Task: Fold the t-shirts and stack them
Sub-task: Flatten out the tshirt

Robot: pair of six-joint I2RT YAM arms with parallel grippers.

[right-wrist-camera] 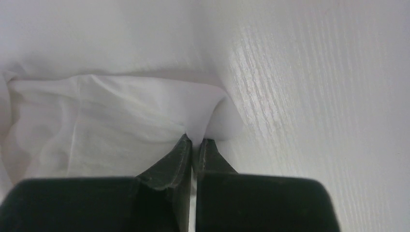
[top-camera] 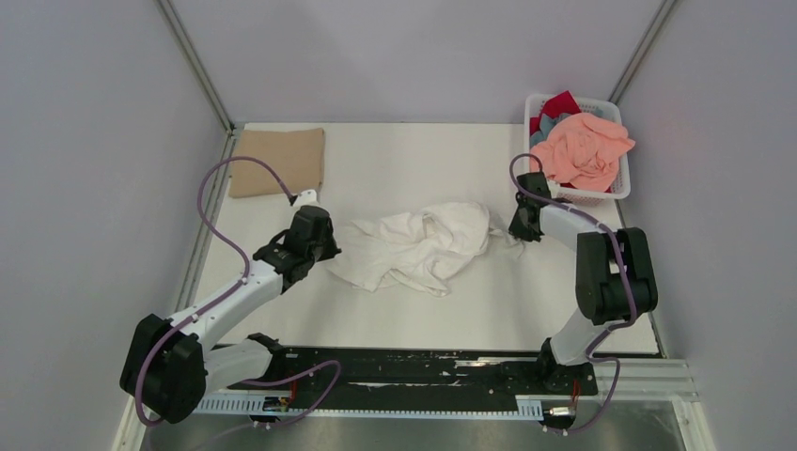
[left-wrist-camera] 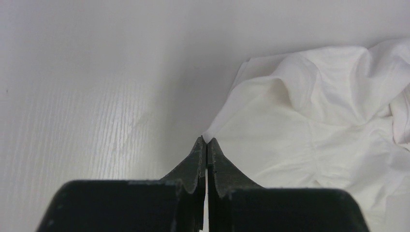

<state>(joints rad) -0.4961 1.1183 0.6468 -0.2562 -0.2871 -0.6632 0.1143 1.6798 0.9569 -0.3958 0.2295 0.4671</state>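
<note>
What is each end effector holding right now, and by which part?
Both hold the white t-shirt: the left end effector pinches an edge corner, the right end effector a raised edge fold.

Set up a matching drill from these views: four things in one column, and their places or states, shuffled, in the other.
Things
1. tan t-shirt
2. white t-shirt
3. salmon pink t-shirt
4. right gripper

Places or states
A. on top of the pile in the basket
B. crumpled in the middle of the table
C. shut on a fold of white cloth
D. folded flat at the far left corner

Pairs: 1-D, 2-B, 3-A, 4-C
</note>
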